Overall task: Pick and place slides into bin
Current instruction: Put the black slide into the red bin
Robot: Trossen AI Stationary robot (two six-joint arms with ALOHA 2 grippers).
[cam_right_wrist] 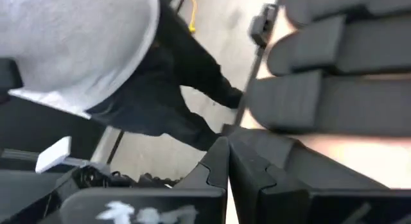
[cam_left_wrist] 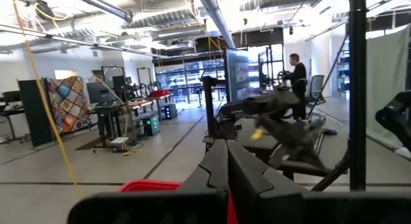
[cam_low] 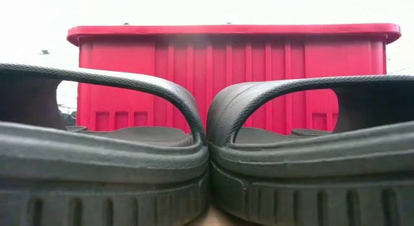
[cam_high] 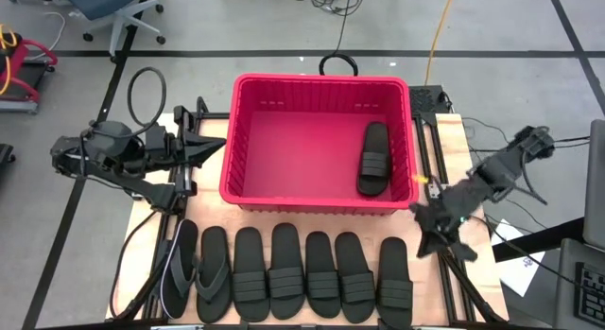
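The red bin (cam_high: 248, 160) stands at the middle of the table and fills the low view (cam_low: 259, 77). One black slide (cam_high: 374, 160) lies flat on the bin's floor by its right wall. Several black slides (cam_high: 284, 271) lie side by side along the near edge, with two flip-flops (cam_high: 197, 271) at the left end. Two of the slides (cam_low: 97, 155) show close up in the low view. My left gripper (cam_high: 219, 150) is shut and empty, just left of the bin (cam_left_wrist: 151, 185). My right gripper (cam_high: 424, 241) is shut and empty, off the bin's near right corner, by the rightmost slide (cam_right_wrist: 334, 89).
A person in a grey top and dark trousers (cam_right_wrist: 96, 51) stands beyond the table's near edge. Bare table wood shows to the right of the bin (cam_high: 454, 150). My right arm shows farther off in the left wrist view (cam_left_wrist: 282, 124).
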